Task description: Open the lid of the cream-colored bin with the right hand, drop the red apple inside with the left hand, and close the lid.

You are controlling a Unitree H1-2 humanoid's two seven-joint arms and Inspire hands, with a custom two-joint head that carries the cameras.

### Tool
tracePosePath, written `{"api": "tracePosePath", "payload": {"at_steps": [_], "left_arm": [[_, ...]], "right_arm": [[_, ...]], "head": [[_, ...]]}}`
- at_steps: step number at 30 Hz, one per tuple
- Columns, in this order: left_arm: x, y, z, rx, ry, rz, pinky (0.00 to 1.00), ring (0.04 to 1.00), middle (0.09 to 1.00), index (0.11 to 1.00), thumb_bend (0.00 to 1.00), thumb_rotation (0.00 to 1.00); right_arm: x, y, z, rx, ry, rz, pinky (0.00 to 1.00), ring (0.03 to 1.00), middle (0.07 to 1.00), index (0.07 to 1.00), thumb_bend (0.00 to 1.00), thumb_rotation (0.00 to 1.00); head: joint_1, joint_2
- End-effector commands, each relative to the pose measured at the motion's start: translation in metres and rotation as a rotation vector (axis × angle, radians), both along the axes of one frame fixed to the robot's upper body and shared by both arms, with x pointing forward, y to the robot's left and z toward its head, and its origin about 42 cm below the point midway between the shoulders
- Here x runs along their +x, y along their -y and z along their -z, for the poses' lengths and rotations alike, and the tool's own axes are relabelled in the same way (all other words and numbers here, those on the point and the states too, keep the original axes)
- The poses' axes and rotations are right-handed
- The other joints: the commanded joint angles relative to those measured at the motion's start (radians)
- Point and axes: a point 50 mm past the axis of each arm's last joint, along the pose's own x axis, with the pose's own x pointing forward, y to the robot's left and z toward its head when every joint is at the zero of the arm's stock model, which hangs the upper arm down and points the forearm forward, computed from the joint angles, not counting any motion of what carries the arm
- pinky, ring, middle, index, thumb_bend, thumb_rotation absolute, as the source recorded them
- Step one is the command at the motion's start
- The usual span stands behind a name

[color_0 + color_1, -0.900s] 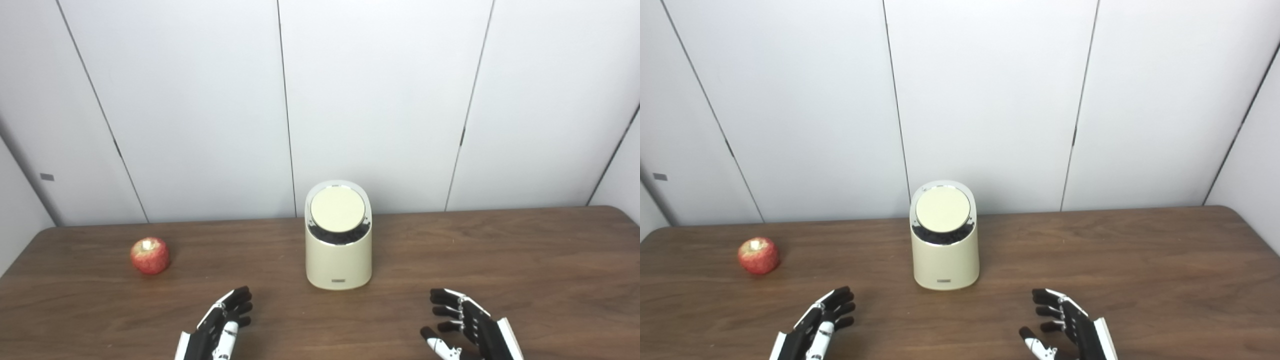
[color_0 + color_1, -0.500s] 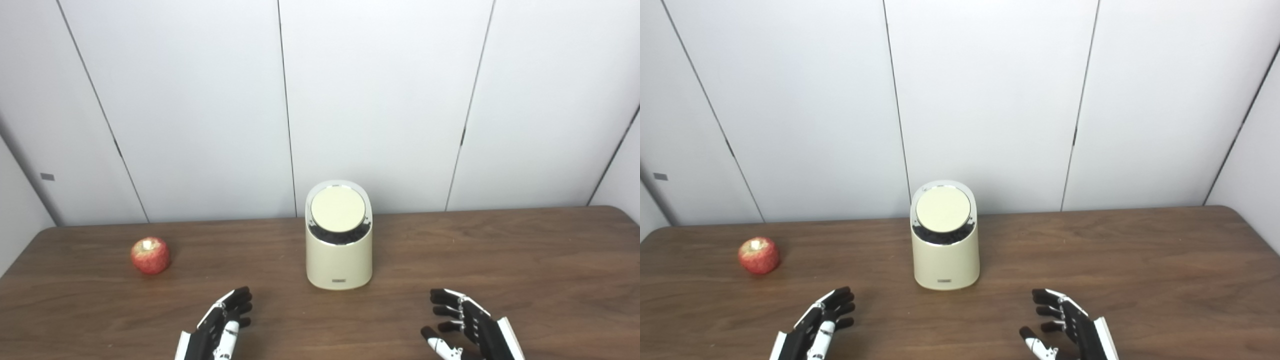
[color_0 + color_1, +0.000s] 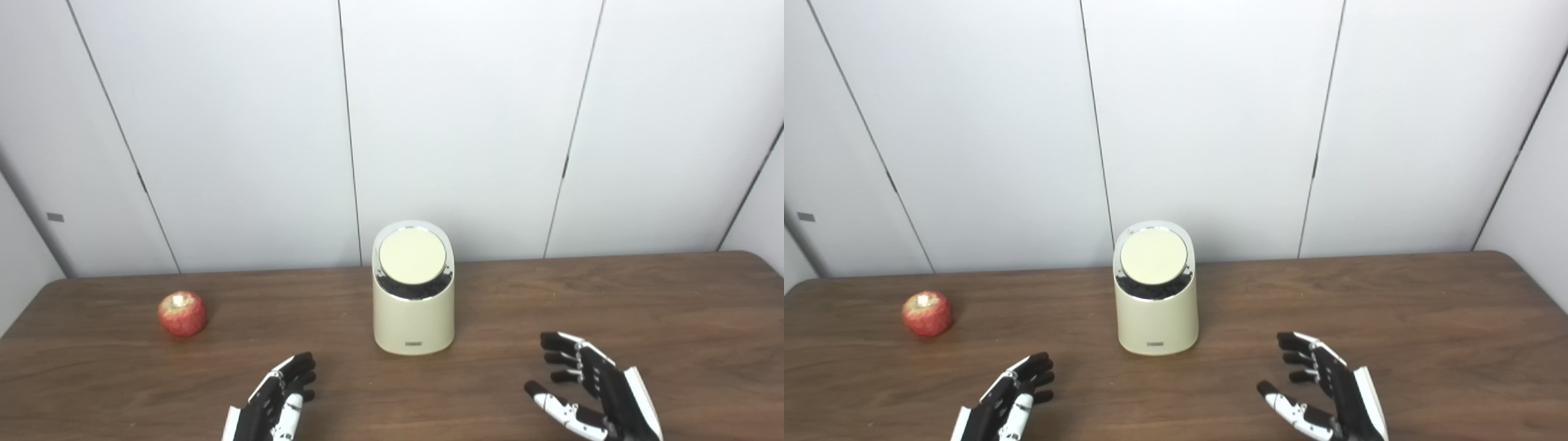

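Centre of frame: cream-colored cylindrical bin (image 3: 414, 312) upright on the dark wood-grain table (image 3: 674, 306), its round slanted lid (image 3: 412, 256) facing me and sitting down in the chrome rim, with a dark gap showing under its lower edge. Small grey label low on the bin's front.

Left of frame, mid-height: red apple (image 3: 182, 313) on the table, stem end up, well apart from the bin. Bare wood between them.

Bottom left: my left hand (image 3: 274, 405), fingers apart, holding nothing, below and left of the bin, well right of the apple.

Bottom right: my right hand (image 3: 591, 389), fingers slightly curled, thumb out toward the left, empty, low and right of the bin, not touching it.

Upper half of frame: white panelled wall (image 3: 459, 122) with dark vertical seams, directly behind the table's far edge.
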Motion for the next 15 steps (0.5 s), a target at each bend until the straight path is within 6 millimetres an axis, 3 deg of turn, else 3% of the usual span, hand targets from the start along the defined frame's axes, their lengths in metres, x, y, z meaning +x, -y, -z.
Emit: {"api": "tracePosePath", "payload": {"at_steps": [1, 9, 10, 12, 15], "left_arm": [[0.005, 0.005, 0.000, -0.004, 0.023, 0.007, 0.75, 0.801, 0.813, 0.812, 0.20, 0.59], [0.004, 0.010, 0.001, 0.002, 0.026, 0.025, 0.75, 0.804, 0.819, 0.821, 0.19, 0.65], [0.003, 0.010, 0.001, 0.004, 0.025, 0.029, 0.75, 0.804, 0.820, 0.823, 0.19, 0.65], [0.003, 0.010, 0.001, 0.008, 0.022, 0.031, 0.76, 0.807, 0.825, 0.830, 0.19, 0.68], [0.002, 0.010, 0.001, 0.009, 0.023, 0.032, 0.75, 0.803, 0.822, 0.828, 0.19, 0.69]], "right_arm": [[0.014, -0.002, -0.036, -0.048, 0.107, -0.025, 0.69, 0.787, 0.806, 0.790, 0.39, 0.23], [0.057, -0.014, -0.092, -0.193, 0.152, -0.082, 0.82, 0.902, 0.941, 0.922, 0.64, 0.60], [0.061, -0.018, -0.100, -0.223, 0.166, -0.085, 0.82, 0.904, 0.944, 0.927, 0.65, 0.62], [0.068, -0.027, -0.114, -0.260, 0.189, -0.099, 0.68, 0.770, 0.944, 0.941, 0.66, 0.64], [0.078, -0.042, -0.132, -0.303, 0.212, -0.110, 0.74, 0.849, 0.949, 0.951, 0.69, 0.67]], "head": [[-0.001, -0.006], [0.011, -0.013], [0.017, -0.011], [0.019, -0.011], [0.021, -0.012]]}}
